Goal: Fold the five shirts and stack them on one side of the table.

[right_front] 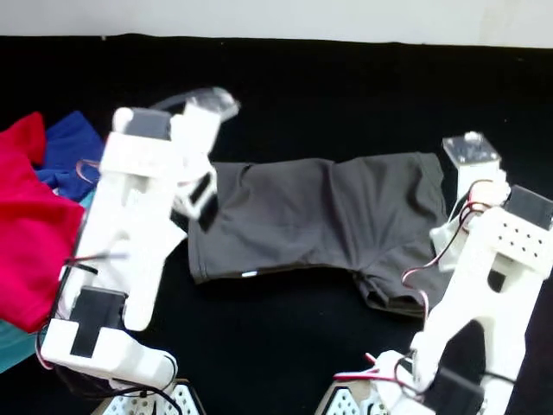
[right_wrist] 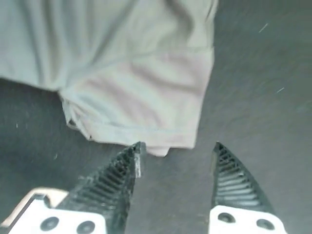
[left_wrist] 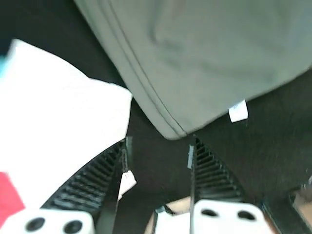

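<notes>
Grey shirt (right_front: 320, 216) lies wrinkled on the black table (right_front: 346, 78), both grippers released.
Left gripper (left_wrist: 158, 144) gapes empty just beside the grey shirt's hem corner. Right gripper (right_wrist: 178, 146) gapes empty just off its sleeve end, at the opposite side. Red shirt (right_front: 30, 216), blue shirt (right_front: 69, 147) and teal shirt (right_front: 13, 350) are heaped apart from the grey shirt, past the left arm.

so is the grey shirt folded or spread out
Partly folded: the grey shirt lies folded in half lengthwise on the black table, a sleeve sticking out near the right gripper.
</notes>
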You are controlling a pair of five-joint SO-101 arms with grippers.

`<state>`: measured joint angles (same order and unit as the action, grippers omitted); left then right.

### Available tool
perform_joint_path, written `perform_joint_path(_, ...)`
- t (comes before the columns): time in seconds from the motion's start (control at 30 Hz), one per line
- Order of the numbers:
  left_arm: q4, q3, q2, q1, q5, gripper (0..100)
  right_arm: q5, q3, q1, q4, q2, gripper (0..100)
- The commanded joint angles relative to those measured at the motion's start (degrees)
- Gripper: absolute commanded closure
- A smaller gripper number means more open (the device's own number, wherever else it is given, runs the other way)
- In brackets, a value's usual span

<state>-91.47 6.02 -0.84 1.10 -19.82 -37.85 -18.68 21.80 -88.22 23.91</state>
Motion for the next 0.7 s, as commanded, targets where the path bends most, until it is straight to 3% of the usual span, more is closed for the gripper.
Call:
perform_joint_path(0.0, -0.18, 7.78, 2.33, -0.31, -0.18, 81, -0.35, 3.38, -2.33, 2.51, 2.68, 79.4)
perform_joint_path(0.13, 9.14, 4.53, -0.13, 1.80, 0.18, 100, 6.15, 3.12, -5.85, 10.86, -0.66, 96.7)
perform_joint_path(0.17, 11.43, 4.00, -1.80, 2.07, 1.05, 98, 7.56, 3.12, -7.08, 12.88, -2.68, 99.8)
perform_joint_path(0.43, 20.66, 7.96, -20.79, 2.68, 2.73, 99, 16.00, 14.37, -15.25, 21.93, -25.89, 95.4)
perform_joint_path(0.67, 22.33, 18.68, -36.35, 2.24, 2.73, 99, 17.23, 28.88, -14.73, 22.20, -46.73, 95.4)
